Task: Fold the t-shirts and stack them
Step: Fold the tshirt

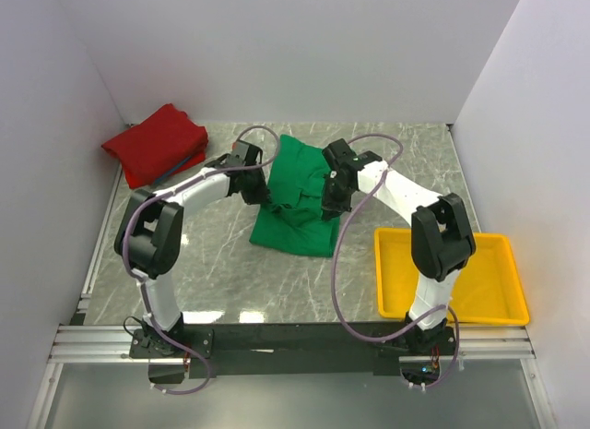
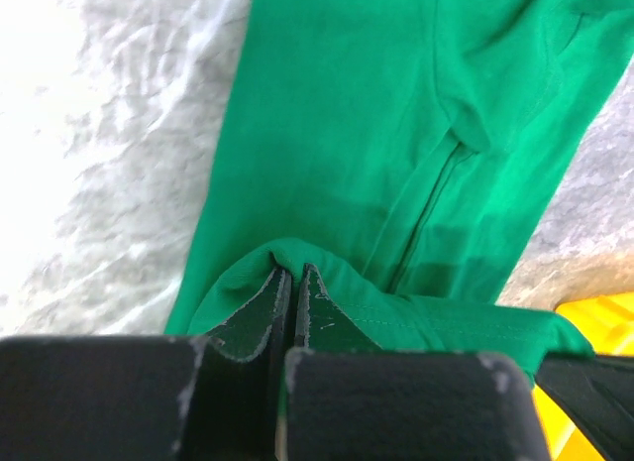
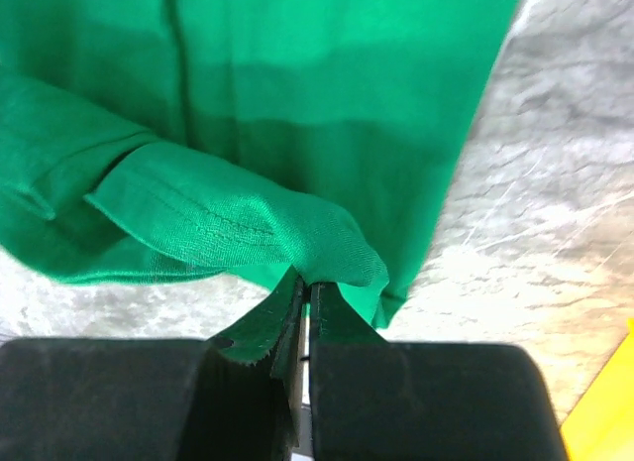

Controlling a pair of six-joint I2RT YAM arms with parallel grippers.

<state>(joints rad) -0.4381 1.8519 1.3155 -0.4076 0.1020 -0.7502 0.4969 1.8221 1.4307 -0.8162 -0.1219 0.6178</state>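
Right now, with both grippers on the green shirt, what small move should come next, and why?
Probably lay both pinched edges down on the shirt and let go to complete the fold: the left gripper and the right gripper are each shut on the green t-shirt, which lies only partly folded.

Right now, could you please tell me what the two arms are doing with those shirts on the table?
Both arms are handling the green t-shirt in the middle of the table. The left claw is shut on a fold of its fabric, the right claw on a hemmed edge at the other side. It is partly folded, not yet stacked. The red t-shirt lies apart at the far left corner, apparently already folded.
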